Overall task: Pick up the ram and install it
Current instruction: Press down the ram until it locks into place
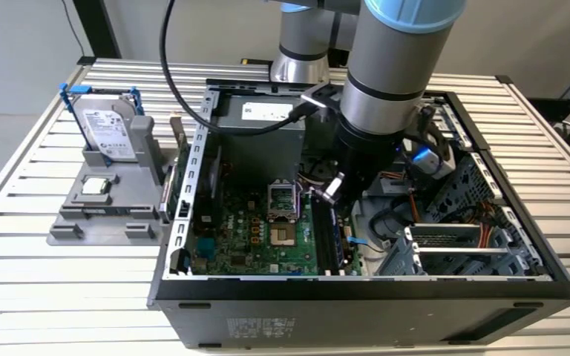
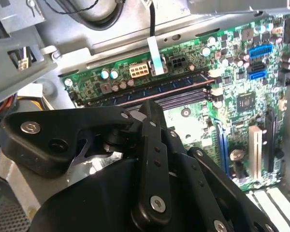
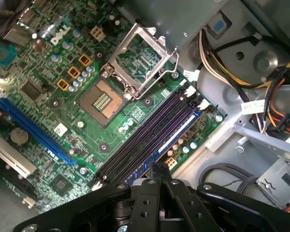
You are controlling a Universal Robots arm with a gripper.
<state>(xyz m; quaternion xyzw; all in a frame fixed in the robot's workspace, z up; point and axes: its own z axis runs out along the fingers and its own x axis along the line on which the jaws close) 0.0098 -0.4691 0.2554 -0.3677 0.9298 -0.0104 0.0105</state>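
Observation:
The ram (image 2: 154,90) is a long dark stick with a row of chips. It stands on edge in the memory slot nearest the motherboard's edge, and in the first wrist view it is the bluish strip (image 3: 181,133) beside the empty black slots (image 3: 150,137). My gripper (image 1: 332,189) hangs inside the open computer case, just over those slots (image 1: 329,241). Its black fingers (image 2: 152,113) are pressed together, and their tip (image 3: 158,169) is over one end of the ram. I see nothing between them.
The open processor socket (image 3: 102,99) with its raised bracket lies beside the slots. Cables (image 3: 261,111) and a drive cage (image 1: 463,245) crowd the case on the exterior view's right. Outside the case, a grey holder (image 1: 107,204) carries a hard drive (image 1: 107,130) and a square processor chip (image 1: 94,185).

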